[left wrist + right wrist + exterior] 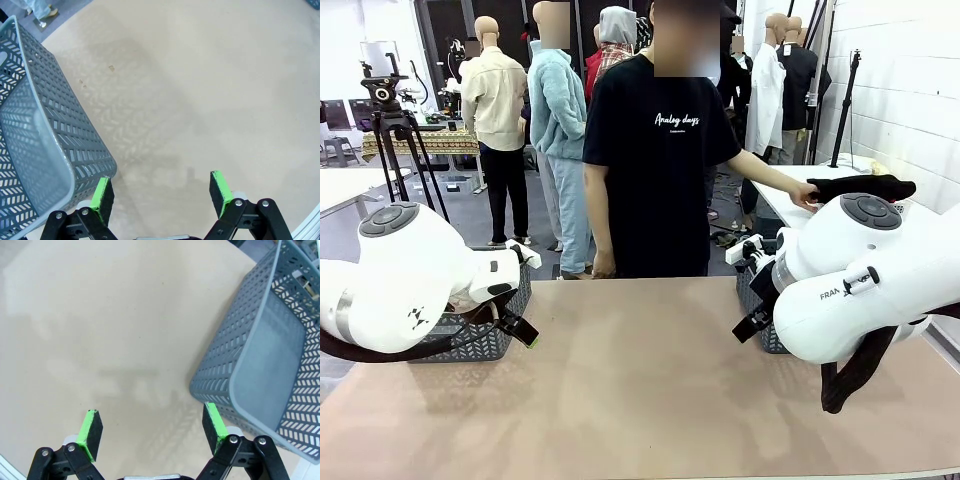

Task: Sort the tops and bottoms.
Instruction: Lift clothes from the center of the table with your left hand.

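Left fingers (102, 197): wide, empty, by basket (30, 150).
Right fingers (91, 432): wide, empty.
Front view: you see hand (805, 194) on black garment (865, 187).

Right: white brick wall (910, 80); left: tripod (383, 95).

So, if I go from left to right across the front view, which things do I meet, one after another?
left arm → left tool, open → person in a black T-shirt at the far side → right tool, open → right arm
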`<state>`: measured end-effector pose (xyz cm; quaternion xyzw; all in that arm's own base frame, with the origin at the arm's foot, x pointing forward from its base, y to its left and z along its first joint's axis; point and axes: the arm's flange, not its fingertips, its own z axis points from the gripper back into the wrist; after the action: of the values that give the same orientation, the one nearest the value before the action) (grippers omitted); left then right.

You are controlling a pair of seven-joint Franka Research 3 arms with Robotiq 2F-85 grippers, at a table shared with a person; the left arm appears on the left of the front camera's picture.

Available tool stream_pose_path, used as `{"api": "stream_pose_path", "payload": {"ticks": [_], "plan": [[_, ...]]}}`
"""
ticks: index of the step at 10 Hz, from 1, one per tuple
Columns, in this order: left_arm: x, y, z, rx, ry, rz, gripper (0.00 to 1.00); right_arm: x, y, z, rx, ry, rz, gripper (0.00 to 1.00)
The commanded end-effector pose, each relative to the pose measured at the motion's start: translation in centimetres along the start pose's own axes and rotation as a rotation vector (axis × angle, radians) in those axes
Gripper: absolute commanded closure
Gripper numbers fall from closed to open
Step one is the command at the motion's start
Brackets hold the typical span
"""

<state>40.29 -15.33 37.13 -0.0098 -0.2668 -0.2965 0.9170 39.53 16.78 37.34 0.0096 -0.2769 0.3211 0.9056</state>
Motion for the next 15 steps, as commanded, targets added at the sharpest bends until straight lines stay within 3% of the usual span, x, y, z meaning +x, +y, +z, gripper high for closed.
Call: {"api": "stream_pose_path", "payload": {"ticks": [1,15], "plan": [[-0.05,0.17,0.00,0.000,0.000,0.004,0.00,0.00,-0.01,0.00,0.000,0.000,-0.001,0.00],[-0.05,0.17,0.00,0.000,0.000,0.004,0.00,0.00,-0.01,0.00,0.000,0.000,-0.001,0.00]]}}
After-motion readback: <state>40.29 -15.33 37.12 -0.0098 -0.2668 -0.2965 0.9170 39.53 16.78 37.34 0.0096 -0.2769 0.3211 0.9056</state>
